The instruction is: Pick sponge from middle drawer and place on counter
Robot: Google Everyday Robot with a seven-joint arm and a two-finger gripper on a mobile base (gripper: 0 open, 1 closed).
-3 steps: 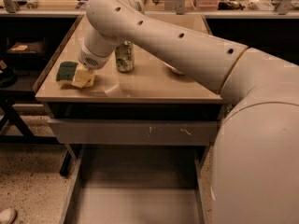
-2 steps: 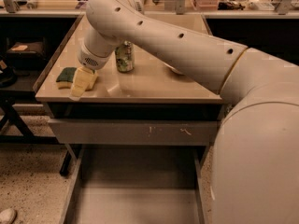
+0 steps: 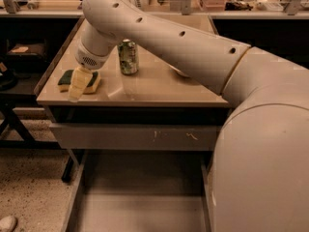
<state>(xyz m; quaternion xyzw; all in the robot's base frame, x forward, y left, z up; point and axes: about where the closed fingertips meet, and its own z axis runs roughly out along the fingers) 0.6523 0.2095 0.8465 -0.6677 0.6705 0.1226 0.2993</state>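
On the left front corner of the table (image 3: 159, 88) the sponge (image 3: 65, 77) lies flat, green face up with its yellow foam showing at the right end, well clear of the open middle drawer (image 3: 140, 197) below, whose grey floor shows nothing on it. The end effector (image 3: 78, 83) hangs directly over and in front of the sponge, hiding its middle. Compared with a second ago it has moved slightly left and up and tilted down to the left, while the sponge has stayed in about the same spot. That suggests the carrying part is over and the placing step is at or near its end: the sponge already rests on the table, to the left of the green can (image 3: 128, 57). The end effector has already let go of the sponge, though its pale tip overlaps the yellow foam. What remains is probably only to lift straight away without dragging the sponge toward the near edge.
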